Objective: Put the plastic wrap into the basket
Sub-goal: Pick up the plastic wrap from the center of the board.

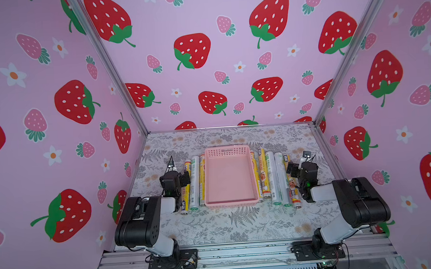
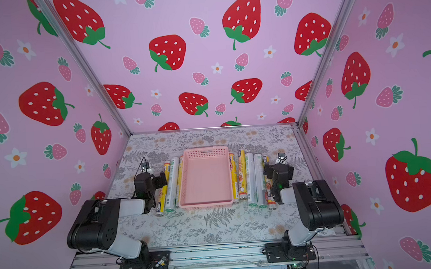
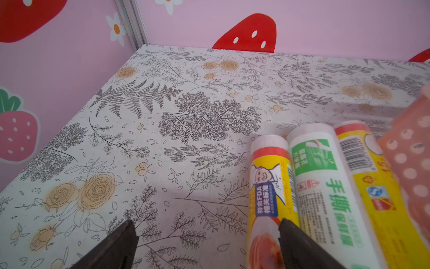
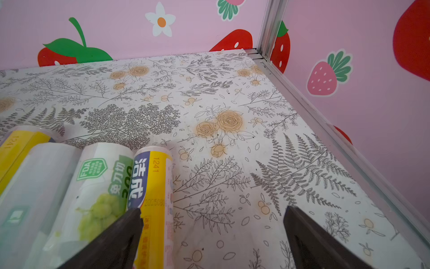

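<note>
now: left gripper (image 3: 206,223) and right gripper (image 4: 213,209) spread, empty. risk: rolls (image 1: 271,177) lie touching; a finger could knock neighbours away from basket (image 1: 227,151).

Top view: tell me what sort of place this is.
Probably a staged robot test booth, not a real kitchen. Strawberry-print walls sit in an aluminium frame, the left arm and right arm are bolted to a rail, and wrap rolls lie in neat rows beside an empty basket.
</note>
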`<state>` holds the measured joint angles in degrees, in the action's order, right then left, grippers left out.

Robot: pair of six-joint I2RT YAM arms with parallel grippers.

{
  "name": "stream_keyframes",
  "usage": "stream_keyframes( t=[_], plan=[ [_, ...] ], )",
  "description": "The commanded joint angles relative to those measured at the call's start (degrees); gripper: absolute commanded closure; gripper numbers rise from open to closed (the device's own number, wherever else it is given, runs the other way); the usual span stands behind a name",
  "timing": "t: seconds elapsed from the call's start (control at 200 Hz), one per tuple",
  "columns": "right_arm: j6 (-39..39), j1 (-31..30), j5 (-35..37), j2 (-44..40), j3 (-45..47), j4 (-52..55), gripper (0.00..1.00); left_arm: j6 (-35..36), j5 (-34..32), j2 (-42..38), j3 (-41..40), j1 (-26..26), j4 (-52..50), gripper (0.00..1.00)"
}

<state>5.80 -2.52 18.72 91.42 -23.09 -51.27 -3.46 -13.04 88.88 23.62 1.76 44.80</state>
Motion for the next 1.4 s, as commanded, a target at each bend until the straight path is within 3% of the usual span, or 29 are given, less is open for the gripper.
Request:
stream_keyframes(
  t=[0.0, 0.525, 0.6, 0.665, 0.71, 0.765, 0.88, 1.086, 1.241, 1.391],
  plan=[
    [0.41, 0.25, -0.09, -0.26, -0.73, -0.47, 0.00, -0.26, 0.38, -0.25, 1.61, -0.27, 0.65, 0.00],
    [0.38, 0.29, -0.10, -0.42, -0.65, -0.50, 0.00, -0.09, -0.59, -1.31, 1.99, -0.05, 0.46, 0.01],
    [-0.42, -0.66, 1.32, -2.55, -0.07, -0.49, 0.00, -0.82, -6.75, -6.80, 8.70, 1.83, -16.29, 0.01],
    [-1.67, -2.08, 4.46, -7.48, 0.33, 2.37, 0.00, -7.50, -13.75, -10.35, 17.23, 2.46, -34.33, 0.00],
    [0.40, -3.76, 8.82, -13.37, -1.86, 12.89, 0.00, -10.95, -14.64, -12.05, 22.16, 2.48, -44.02, 0.00],
    [6.19, -3.85, 9.21, -20.74, -8.32, 33.95, 0.00, -14.25, -13.86, -14.08, 25.97, 2.87, -53.33, 0.00],
    [15.99, -3.88, 6.68, -28.85, -19.19, 63.78, 0.00, -21.03, -4.45, -20.30, 29.97, 2.98, -64.52, 0.00],
    [21.45, -3.83, -1.89, -30.96, -26.72, 87.16, 0.00, -26.41, 20.13, -26.22, 34.19, 3.85, -75.40, 0.00],
    [21.30, -3.87, -12.18, -26.00, -27.66, 92.05, 0.02, -28.42, 32.52, -28.32, 30.42, 8.27, -70.31, 0.00],
    [25.05, -3.83, -13.48, -22.66, -25.69, 91.76, 0.06, -30.59, 30.04, -27.68, 28.54, 17.61, -67.25, 0.00]
  ],
)
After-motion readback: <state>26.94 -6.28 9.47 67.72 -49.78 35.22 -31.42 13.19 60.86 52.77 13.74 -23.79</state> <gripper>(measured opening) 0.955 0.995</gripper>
